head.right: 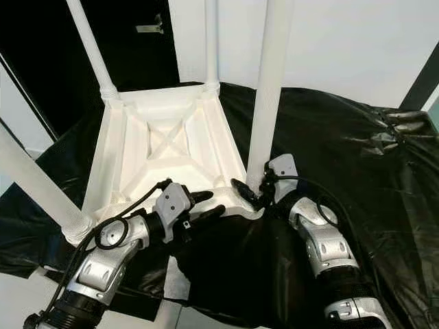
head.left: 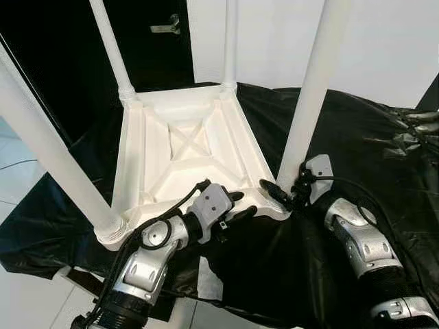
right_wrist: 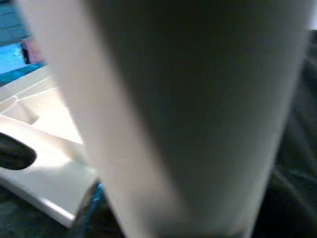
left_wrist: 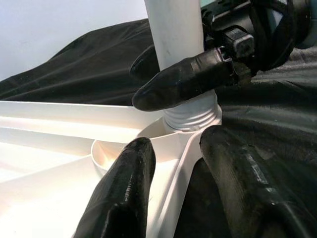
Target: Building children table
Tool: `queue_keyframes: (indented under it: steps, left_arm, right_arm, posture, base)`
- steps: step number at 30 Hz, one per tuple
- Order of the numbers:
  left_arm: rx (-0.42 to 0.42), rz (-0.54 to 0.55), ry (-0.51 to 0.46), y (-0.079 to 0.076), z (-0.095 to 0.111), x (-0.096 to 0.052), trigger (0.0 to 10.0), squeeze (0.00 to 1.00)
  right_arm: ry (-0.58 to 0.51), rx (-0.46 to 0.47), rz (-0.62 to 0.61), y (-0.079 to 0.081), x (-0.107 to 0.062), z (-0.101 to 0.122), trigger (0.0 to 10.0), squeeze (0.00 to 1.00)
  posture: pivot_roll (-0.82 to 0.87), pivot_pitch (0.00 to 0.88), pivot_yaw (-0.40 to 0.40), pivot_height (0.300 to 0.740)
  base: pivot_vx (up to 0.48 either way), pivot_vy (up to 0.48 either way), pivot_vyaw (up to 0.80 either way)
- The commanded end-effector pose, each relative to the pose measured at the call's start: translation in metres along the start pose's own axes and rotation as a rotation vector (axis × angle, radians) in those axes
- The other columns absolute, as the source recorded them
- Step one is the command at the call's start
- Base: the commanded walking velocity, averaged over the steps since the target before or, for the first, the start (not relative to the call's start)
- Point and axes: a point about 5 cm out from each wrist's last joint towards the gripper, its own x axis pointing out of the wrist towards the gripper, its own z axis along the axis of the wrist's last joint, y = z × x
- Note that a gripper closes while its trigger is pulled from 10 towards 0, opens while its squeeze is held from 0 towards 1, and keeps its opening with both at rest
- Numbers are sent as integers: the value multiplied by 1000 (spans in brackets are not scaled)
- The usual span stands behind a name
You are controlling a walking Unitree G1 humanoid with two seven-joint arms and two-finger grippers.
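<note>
A: Status at this moment? Where is the table?

B: The white table top (head.left: 185, 154) lies upside down on the black cloth (head.left: 357, 144), four white legs standing up from its corners. The right gripper (head.left: 280, 195) is at the base of the near right leg (head.left: 310, 96), low down by the threaded collar (left_wrist: 190, 116). In the left wrist view one right finger (left_wrist: 183, 79) wraps the front of the leg and the other is behind it, so I read it as clamped on that leg.

A: And the left gripper?

B: The left gripper (left_wrist: 190, 163) sits just short of the same corner, on the side away from the right gripper. Its two fingers stand apart, straddling the table top's near edge rib: one finger (left_wrist: 121, 193) over the inner face, the other outside over the cloth. Whether they press on the rib I cannot tell.

A: Step in hand?

B: Judged: seating or tightening the last leg in its corner socket. Thread is visible above the socket, so it is likely not fully home.

A: Next move calls for?

B: Probably turning the leg about its own axis while the left gripper steadies the top. Keep the leg upright; a tilt could cross the thread.
</note>
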Motion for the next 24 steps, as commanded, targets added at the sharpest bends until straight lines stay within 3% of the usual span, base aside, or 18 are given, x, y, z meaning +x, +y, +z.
queue_keyframes:
  steps: [1, 8, 9, 10, 14, 16, 19, 24]
  left_arm:
    - [-5, 42, -3, 3, 0, -1, 10000, 0]
    - [-4, 50, 1, 3, 0, -3, 10000, 0]
    - [-5, 50, 3, 3, 0, -3, 10000, 0]
    - [-6, 48, 3, 2, -1, -3, 10000, 0]
    - [-7, 45, 5, 2, -1, -4, 10000, 0]
    - [-7, 43, 7, 2, -1, -4, 10000, 0]
    - [-8, 45, 6, 2, -1, -4, 10000, 0]
    - [-12, 43, 5, 0, -1, -5, 10000, 0]
  right_arm:
    - [15, 4, 3, -4, -2, -3, 0, 0]
    - [7, 19, -18, -5, -5, -6, 0, 0]
    - [1, 26, -44, -5, -6, -6, 5922, 0]
    - [0, 27, -83, -5, -7, -6, 10000, 0]
    - [17, 12, -164, -5, -8, -8, 10000, 0]
    - [26, 23, -319, -5, -11, -9, 10000, 0]
    - [19, 67, -400, -4, -12, -9, 10000, 0]
    - [37, 46, -542, 2, -15, -12, 10000, 0]
  posture:
    - [-6, 0, -21, 740]
    - [-3, 0, -22, 740]
    - [-5, 0, -17, 740]
    - [-5, 0, -15, 740]
    - [-3, 0, -16, 740]
    - [-1, 0, -17, 740]
    - [-2, 0, -17, 740]
    - [-5, 0, -13, 740]
  base:
    - [0, 0, 0]
    - [0, 0, 0]
    - [0, 0, 0]
    - [0, 0, 0]
    - [0, 0, 0]
    - [0, 0, 0]
    - [0, 0, 0]
    - [0, 0, 0]
